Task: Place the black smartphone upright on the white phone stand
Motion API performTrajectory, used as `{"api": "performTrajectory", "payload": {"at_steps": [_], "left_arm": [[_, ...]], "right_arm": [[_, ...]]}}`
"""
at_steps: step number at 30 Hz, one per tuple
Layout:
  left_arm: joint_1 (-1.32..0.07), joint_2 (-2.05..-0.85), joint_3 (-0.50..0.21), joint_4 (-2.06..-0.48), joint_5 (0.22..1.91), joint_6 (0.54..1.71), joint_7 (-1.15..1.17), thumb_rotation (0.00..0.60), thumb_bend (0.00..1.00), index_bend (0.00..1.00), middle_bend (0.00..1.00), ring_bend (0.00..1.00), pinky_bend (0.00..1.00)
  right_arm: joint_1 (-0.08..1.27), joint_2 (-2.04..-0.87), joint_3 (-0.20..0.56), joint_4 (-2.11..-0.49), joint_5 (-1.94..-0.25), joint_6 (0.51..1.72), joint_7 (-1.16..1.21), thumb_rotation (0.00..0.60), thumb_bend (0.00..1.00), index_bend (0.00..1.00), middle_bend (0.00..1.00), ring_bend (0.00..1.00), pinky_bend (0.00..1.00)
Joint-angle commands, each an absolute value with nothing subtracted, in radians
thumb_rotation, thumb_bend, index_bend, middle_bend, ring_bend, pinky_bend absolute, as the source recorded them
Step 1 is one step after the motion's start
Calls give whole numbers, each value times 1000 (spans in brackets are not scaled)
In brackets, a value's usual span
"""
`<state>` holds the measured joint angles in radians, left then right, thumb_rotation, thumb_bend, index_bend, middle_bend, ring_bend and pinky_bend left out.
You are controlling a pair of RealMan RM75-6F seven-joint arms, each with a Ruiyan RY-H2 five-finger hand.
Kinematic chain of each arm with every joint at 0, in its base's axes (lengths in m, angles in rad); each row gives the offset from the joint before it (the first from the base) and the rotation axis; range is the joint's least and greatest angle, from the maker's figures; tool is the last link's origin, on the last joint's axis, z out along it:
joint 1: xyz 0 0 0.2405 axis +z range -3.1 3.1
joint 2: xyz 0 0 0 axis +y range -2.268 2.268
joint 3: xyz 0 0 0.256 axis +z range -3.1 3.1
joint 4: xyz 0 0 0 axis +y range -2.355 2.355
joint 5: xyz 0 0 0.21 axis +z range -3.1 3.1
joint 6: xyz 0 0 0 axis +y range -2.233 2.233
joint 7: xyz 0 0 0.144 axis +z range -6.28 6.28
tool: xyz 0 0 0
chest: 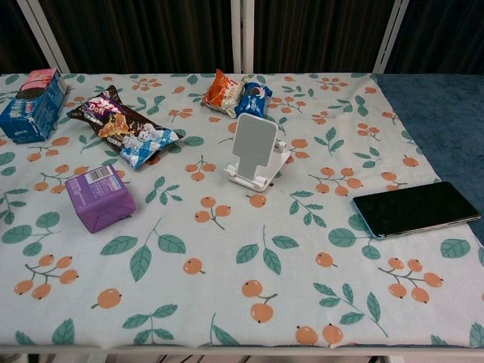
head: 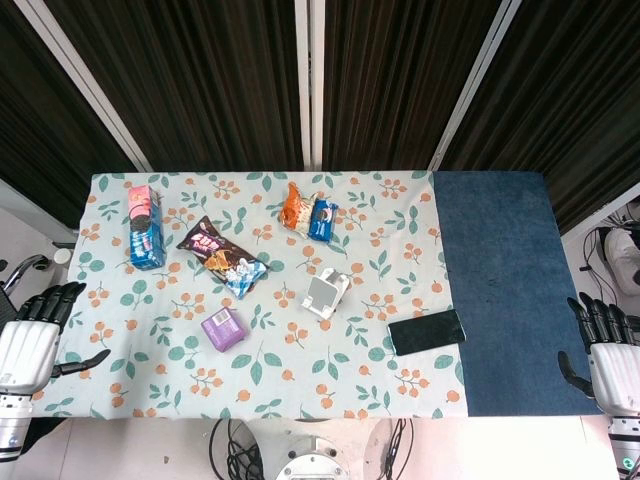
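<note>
Black and glossy, the flat rectangular smartphone [head: 427, 331] lies face-up near the front right of the table, straddling the seam where the floral tablecloth [head: 270, 380] printed with orange fruit and green leaves meets the plain dark-blue cloth [head: 500, 280]. The white plastic phone stand [head: 326, 292] sits to its left and a little farther back — well apart from the phone, its backrest tilted and nothing resting on it.

Both hands hang off the table's front corners. The left hand [head: 35, 335], silver-backed with black fingers, holds nothing and its fingers are spread apart; the right hand [head: 605, 350] is likewise empty, its fingers extended and separated.

Farther back on the floral cloth lie an orange snack packet [head: 296, 208] touching a small blue cookie packet [head: 323, 217]. To the left, a long dark snack bag with a blue end [head: 222, 256] lies diagonally, and a blue and pink cookie box [head: 144, 226] stands near the left edge. A small purple box [head: 222, 329] sits in front of the snack bag — its barcode facing up in the chest view.
</note>
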<state>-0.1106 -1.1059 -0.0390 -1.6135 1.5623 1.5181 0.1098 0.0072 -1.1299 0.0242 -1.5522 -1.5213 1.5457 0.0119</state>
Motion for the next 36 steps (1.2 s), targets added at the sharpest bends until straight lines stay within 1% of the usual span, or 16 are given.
{"api": "performTrajectory", "payload": {"at_steps": [1, 12, 18, 21, 25, 27, 30, 34, 36], "left_arm": [[-112, -1111, -42, -1605, 1559, 1518, 103, 372, 60, 116, 127, 132, 221], [-117, -1119, -39, -1602, 1570, 1517, 108, 374, 60, 116, 127, 132, 220], [-125, -1115, -46, -1603, 1565, 1510, 106, 374, 60, 116, 127, 132, 220], [-125, -1117, -46, -1599, 1566, 1512, 106, 371, 60, 116, 127, 132, 220], [-126, -1127, -38, -1599, 1559, 1498, 104, 371, 60, 116, 127, 132, 220], [-125, -1131, -33, -1599, 1563, 1496, 104, 372, 60, 116, 127, 132, 220], [-122, -1137, -28, -1596, 1568, 1498, 103, 373, 59, 116, 127, 132, 220], [-116, -1133, -19, -1598, 1565, 1495, 104, 371, 60, 116, 127, 132, 221], [-114, -1130, -16, -1599, 1566, 1494, 103, 370, 59, 116, 128, 132, 221]], "right_arm": [[8, -1131, 27, -1554, -1520, 1544, 7, 600, 314, 0, 0, 0, 0], [11, -1123, 26, -1559, -1516, 1522, -8, 600, 314, 0, 0, 0, 0], [32, -1098, 24, -1605, -1501, 1470, -76, 600, 314, 0, 0, 0, 0], [64, -1076, 21, -1648, -1499, 1412, -138, 600, 313, 0, 0, 0, 0], [143, -1038, 6, -1743, -1477, 1244, -185, 600, 303, 0, 0, 0, 0], [182, -1033, 6, -1773, -1476, 1182, -220, 600, 301, 0, 0, 0, 0], [241, -1063, 23, -1796, -1446, 1107, -320, 600, 299, 0, 0, 0, 0], [308, -1132, 41, -1801, -1355, 1016, -463, 600, 297, 0, 0, 0, 0], [330, -1163, 48, -1795, -1328, 996, -490, 600, 292, 0, 0, 0, 0]]}}
